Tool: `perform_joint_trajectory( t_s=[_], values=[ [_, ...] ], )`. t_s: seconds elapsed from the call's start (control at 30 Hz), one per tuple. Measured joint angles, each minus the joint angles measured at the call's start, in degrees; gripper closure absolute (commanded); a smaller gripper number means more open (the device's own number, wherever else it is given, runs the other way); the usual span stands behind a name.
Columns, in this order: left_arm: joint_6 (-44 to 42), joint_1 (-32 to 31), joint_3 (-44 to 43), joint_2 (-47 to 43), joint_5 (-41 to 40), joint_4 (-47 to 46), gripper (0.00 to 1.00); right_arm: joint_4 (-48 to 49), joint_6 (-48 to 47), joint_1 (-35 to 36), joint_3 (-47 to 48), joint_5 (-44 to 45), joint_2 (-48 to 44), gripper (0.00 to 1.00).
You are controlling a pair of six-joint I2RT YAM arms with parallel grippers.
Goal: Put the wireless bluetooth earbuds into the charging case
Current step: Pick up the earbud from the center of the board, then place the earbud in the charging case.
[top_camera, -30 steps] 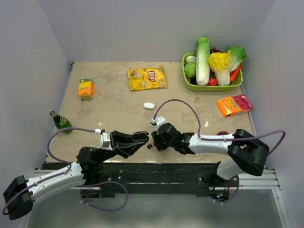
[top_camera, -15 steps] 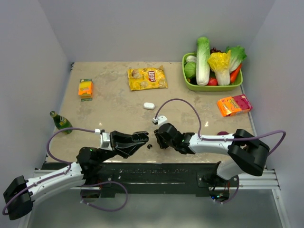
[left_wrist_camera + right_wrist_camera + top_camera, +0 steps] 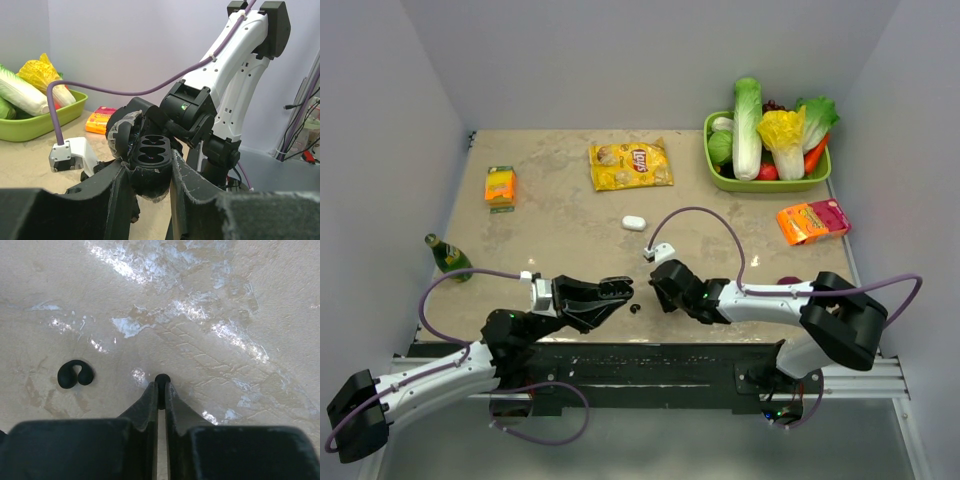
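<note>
Black charging case (image 3: 150,155), black earbud (image 3: 75,375), mottled beige table (image 3: 240,300), yellow chip bag (image 3: 631,164), green basket (image 3: 720,180), orange-pink packet (image 3: 812,220)

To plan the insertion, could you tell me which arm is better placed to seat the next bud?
Right: the right fingers pinch a dark bud; the left fingers just hold the open case.

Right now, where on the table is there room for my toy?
Bare tabletop lies between the orange box, the green bottle and the small white case, and between the chips bag and that case. It's crowded at the front, where the left hand and right hand meet, and around the vegetable basket.
</note>
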State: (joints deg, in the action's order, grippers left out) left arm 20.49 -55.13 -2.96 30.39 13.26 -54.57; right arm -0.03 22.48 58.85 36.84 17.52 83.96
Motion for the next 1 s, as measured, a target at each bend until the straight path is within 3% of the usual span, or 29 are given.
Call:
perform_joint_trajectory(
  t_s=[0.23, 0.5, 0.67, 1.0],
  values=[
    [-0.02, 0.0, 0.0, 0.02, -0.02, 0.0, 1.0, -2.4, 0.39, 0.0, 0.04, 1.6, -5.81, 1.0],
    [-0.04, 0.0, 0.0, 2.34, -0.04, -0.28, 1.0, -9.9, -3.17, 0.0, 4.92, 1.25, -29.75, 1.0],
    [-0.09, 0.0, 0.0, 7.37, 1.51, -2.1, 1.0, -11.45, -9.05, 0.0, 13.11, -12.28, -38.77, 1.0],
    [-0.09, 0.0, 0.0, 16.28, 14.05, -3.28, 1.0, -19.32, -17.53, 1.36, 16.5, -38.18, -38.75, 1.0]
  ],
)
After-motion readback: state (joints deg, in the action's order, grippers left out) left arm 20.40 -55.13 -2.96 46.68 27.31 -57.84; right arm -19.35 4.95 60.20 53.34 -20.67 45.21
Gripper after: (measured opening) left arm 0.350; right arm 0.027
